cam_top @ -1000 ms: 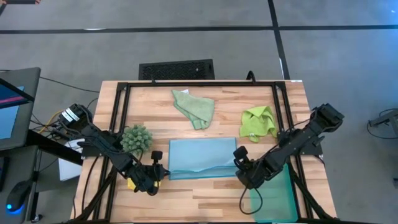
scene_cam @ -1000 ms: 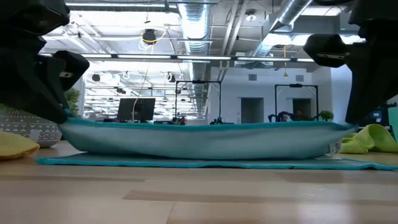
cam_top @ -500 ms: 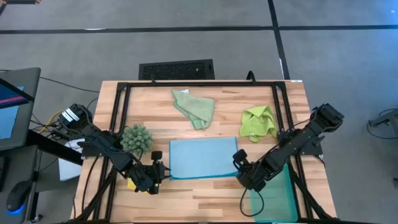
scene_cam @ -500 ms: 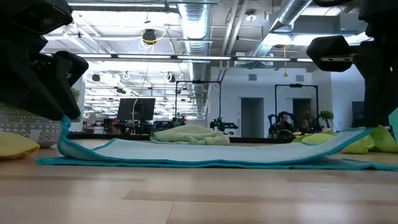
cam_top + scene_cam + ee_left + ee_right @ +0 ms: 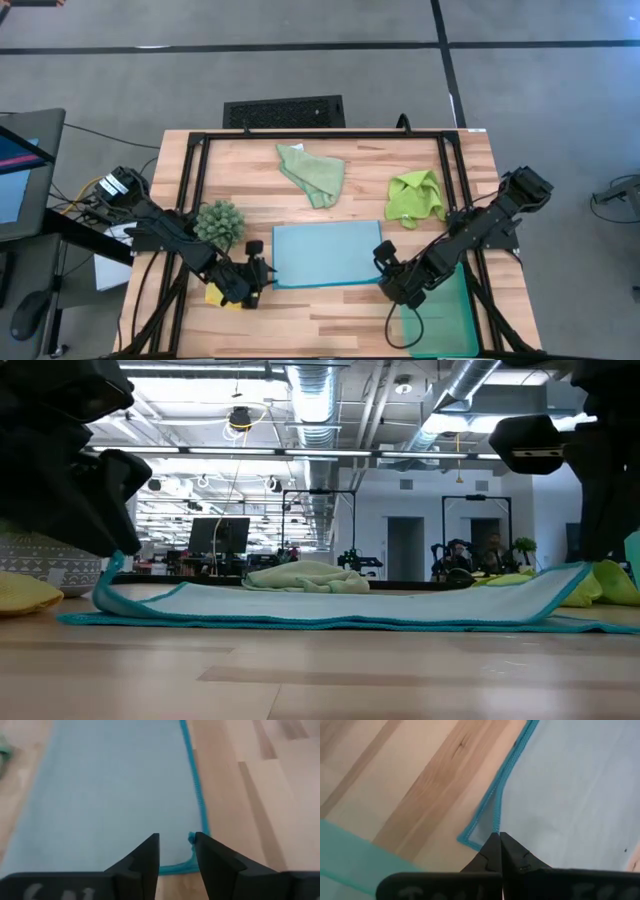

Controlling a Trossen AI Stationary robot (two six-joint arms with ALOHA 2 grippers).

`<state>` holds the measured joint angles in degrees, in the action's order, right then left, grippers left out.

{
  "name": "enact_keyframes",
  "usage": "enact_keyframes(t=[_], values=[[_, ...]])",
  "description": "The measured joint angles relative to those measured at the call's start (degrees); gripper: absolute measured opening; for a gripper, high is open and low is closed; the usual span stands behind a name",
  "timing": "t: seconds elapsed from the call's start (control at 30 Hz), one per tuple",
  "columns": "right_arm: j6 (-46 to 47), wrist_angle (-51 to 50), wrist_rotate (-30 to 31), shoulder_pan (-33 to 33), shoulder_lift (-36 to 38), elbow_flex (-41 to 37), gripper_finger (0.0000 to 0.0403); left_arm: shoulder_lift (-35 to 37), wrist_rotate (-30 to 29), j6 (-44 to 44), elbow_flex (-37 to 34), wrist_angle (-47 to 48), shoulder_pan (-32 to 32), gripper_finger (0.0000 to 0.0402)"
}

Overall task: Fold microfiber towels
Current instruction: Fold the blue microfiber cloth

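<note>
**Both grippers low at the blue towel's near corners**

Left arm reaches in from the table's left edge, forearm angled toward the centre, left gripper (image 5: 262, 277) low at the near-left corner of the light blue towel (image 5: 325, 252). In the left wrist view its fingers (image 5: 145, 861) stand apart w/ a gap between them; the teal hem corner curls up right at the inner side of one finger, but nothing is pinched: released.

Right arm comes in from the right edge, mirrored, right gripper (image 5: 385, 272) low at the towel's near-right corner. In the right wrist view its fingers (image 5: 491, 851) are pressed together tip to tip, w/ the hem edge running straight into the tips: clenched on that corner. In the low view the towel's right end (image 5: 560, 586) lifts off the table toward the gripper, left end curls up a bit too.

Count:
- Arms: 2, grippers: 2.
- Towels: 4. Light blue, folded in half at centre-front; pale sage green towel (image 5: 313, 173), crumpled, toward the far edge; lime green towel (image 5: 415, 197), crumpled, far-right of the blue one; yellow towel (image 5: 216, 296), mostly hidden under the left gripper, near-left.
- Dark-green spiky clump (image 5: 220, 222): 1, just left of the blue towel.
- Teal tray (image 5: 445, 320): 1, near-right corner of the wooden table (image 5: 330, 315).
</note>
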<state>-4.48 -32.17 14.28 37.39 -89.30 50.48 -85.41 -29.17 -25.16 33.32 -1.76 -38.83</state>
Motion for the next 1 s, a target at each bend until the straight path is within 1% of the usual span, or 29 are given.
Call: enact_keyframes(t=[0.1,0.17,0.27,0.33,0.37,0.43,0.53,0.7,0.9,1.0], values=[[0.01,0.29,-0.46,0.0,0.0,0.0,0.0006,0.53,2.96,0.63,0.0,0.37,-0.08,0.0115],[0.1,0.32,-1.33,0.0,0.0,0.0,0.0006,1.75,3.13,-0.12,0.0,3.34,-0.63,0.0114],[0.09,1.17,-3.74,0.0,0.0,-0.01,0.0006,2.94,-2.95,-2.33,0.0,8.09,-1.78,0.0114],[0.08,1.66,-3.92,0.0,0.0,-0.02,0.0006,3.13,-6.93,-2.43,0.01,8.09,-2.07,0.0114],[0.08,1.65,-3.93,0.0,0.0,-0.02,0.0006,3.13,-7.84,-2.28,0.02,8.04,-2.06,0.0114],[0.08,1.63,-3.93,0.0,0.0,-0.02,0.0006,2.89,-8.02,-1.26,0.0,6.28,-1.72,0.0114],[0.08,1.8,-3.95,0.0,0.0,-0.04,0.001,2.69,-6.5,0.53,0.0,2.86,-1.13,0.0114],[1.95,3.89,-4.43,-0.04,-0.02,-0.04,0.004,2.66,-5.43,3.86,0.02,-3.0,-0.35,0.0114],[8.35,4.07,-9.25,-0.93,-0.02,-0.04,0.0086,1.46,-5.14,3.69,0.02,-3.24,-0.17,0.0114],[8.55,4.42,-11.4,-1.54,-0.02,-0.04,0.0109,-0.52,-4.53,2.93,0.02,-4.02,-0.15,0.0114]])
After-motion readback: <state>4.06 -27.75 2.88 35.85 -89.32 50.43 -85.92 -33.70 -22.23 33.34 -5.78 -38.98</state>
